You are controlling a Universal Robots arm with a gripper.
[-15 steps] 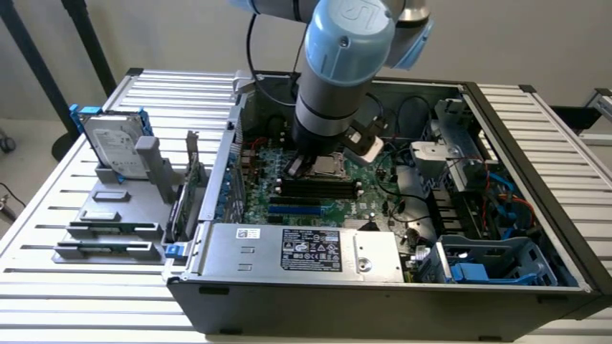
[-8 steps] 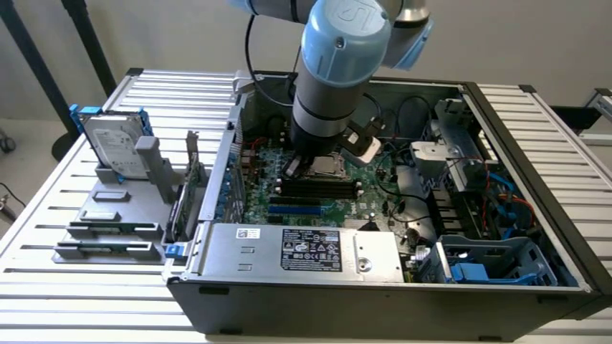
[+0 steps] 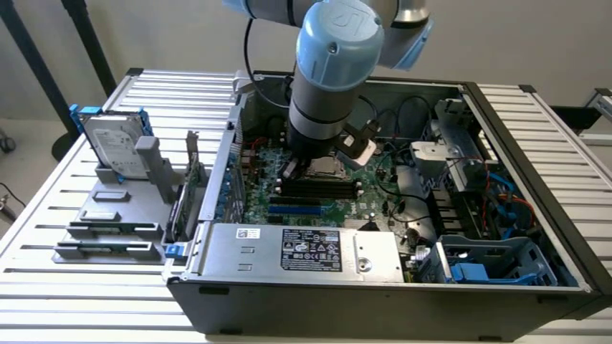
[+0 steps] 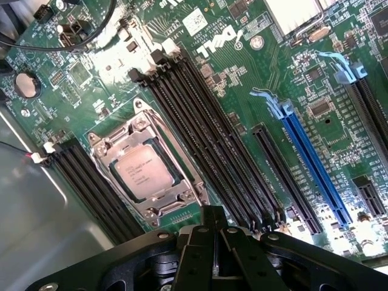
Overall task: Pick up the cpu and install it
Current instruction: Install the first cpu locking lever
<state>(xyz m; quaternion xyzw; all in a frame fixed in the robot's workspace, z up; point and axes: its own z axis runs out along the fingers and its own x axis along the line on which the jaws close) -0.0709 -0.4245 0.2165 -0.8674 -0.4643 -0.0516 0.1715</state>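
Observation:
The cpu (image 4: 143,173), a small square chip with a dull silver top, lies flat in the metal-framed socket (image 4: 182,197) on the green motherboard (image 4: 242,79). In the exterior view the cpu (image 3: 328,169) sits in the middle of the open computer case, just beside the lower end of the arm (image 3: 325,86). My gripper (image 4: 213,229) hovers above the board a short way off the socket. Its black fingers are shut together, nothing is between them, and they do not touch the chip.
Black memory slots (image 4: 206,139) and a blue slot (image 4: 315,170) run beside the socket. The case walls (image 3: 220,179), the power supply (image 3: 306,247), drive cages (image 3: 497,261) and cables (image 3: 411,115) ring the board. A hard drive in a blue frame (image 3: 113,147) stands on a grey rack (image 3: 105,247) at the exterior view's left.

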